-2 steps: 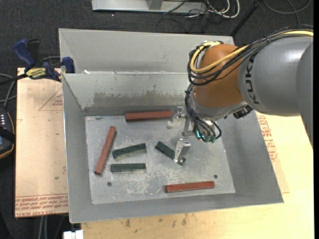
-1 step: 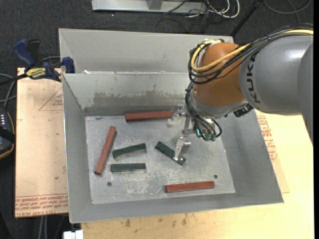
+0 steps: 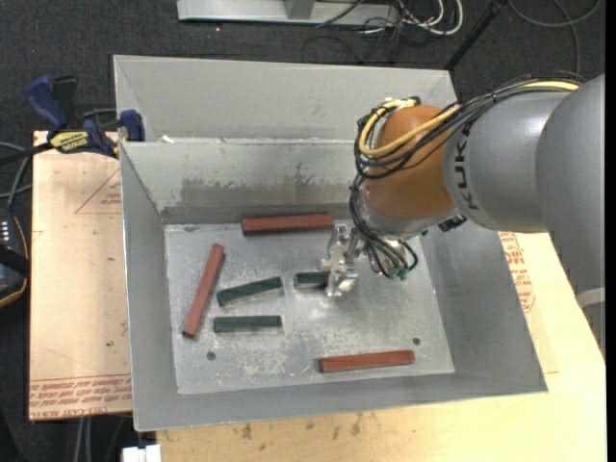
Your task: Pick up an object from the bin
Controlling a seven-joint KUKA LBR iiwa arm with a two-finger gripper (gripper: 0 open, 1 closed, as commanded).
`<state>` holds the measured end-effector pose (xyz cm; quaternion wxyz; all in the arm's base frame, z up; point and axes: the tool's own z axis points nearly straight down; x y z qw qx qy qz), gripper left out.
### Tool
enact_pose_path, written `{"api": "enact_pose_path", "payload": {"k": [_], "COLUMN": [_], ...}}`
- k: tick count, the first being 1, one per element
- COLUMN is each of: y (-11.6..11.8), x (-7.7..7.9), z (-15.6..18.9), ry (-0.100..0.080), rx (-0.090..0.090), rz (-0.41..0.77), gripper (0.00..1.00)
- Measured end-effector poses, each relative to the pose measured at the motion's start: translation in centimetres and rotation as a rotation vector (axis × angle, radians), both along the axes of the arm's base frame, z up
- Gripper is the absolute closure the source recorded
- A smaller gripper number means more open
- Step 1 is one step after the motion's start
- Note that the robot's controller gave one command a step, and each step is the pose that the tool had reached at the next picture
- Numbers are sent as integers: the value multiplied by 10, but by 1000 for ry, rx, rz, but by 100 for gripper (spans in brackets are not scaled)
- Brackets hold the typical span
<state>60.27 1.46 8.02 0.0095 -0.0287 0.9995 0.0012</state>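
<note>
Near edge, right: red-brown near bar (image 3: 367,361) flat on the bin (image 3: 144,277) floor. Left of centre: two long dark green bars (image 3: 247,323), and a slanted red-brown bar (image 3: 203,291). Centre: gripper (image 3: 339,277) low, right beside the short dark green block (image 3: 309,280); how far it is open, cannot tell. Far: red-brown far bar (image 3: 287,224).

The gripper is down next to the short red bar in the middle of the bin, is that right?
Not red: the camera view shows the gripper down next to the short dark green bar in the middle of the bin.
</note>
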Motion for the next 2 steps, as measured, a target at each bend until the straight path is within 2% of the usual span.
{"api": "enact_pose_path", "payload": {"k": [1, 2], "y": [0, 2], "x": [0, -13], "z": [0, 171], "ry": [0, 8], "rx": [0, -1], "rz": [0, -57], "gripper": [100, 100]}}
